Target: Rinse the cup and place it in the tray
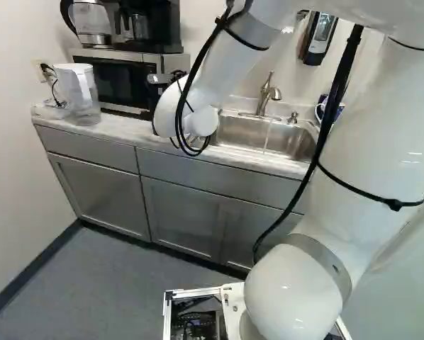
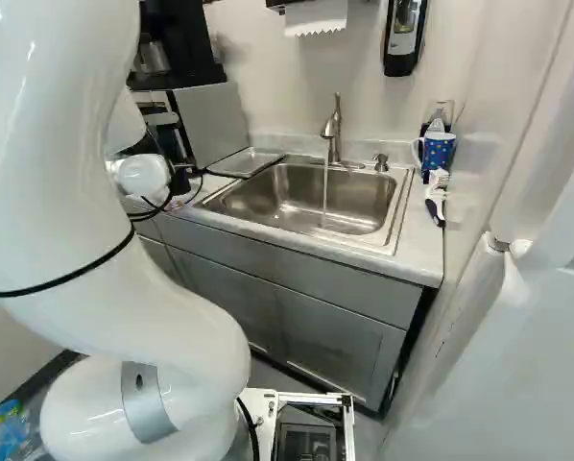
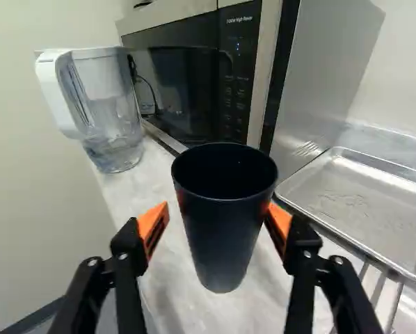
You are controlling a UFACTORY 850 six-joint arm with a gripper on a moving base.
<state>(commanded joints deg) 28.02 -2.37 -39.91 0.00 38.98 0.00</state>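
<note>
- The dark cup [image 3: 222,229] is on the tabletop [image 3: 170,278], as far as I can judge, with the microwave [image 3: 194,76] behind it.
- It looks stiff to me, perhaps plastic or coated metal, so I expect it to be rather light and not very fragile. Its smooth wall could become slippery when it is wet.
- The wall becomes narrower to the base, so I would take hold around the middle, below the rim, with even and moderate pressure. Too low, the pads could slide on the slope.
- The mouth points up and the base down; the long axis is about upright. I see no handle, so turning around this axis should matter little.
- My hand [image 3: 218,209] is well open, with one orange pad at each side of the cup. There is a small gap at one side, so I judge that it has hold of nothing.
- Beside the microwave lies the shallow metal tray [image 3: 364,202], where the cup must finally go.
- Further along is the sink [image 2: 306,197], where water [image 2: 325,187] runs from the faucet [image 2: 333,130], ready for the rinsing.
- The clear pitcher [image 3: 100,104] stands near the microwave; I would avoid touching it.
</note>
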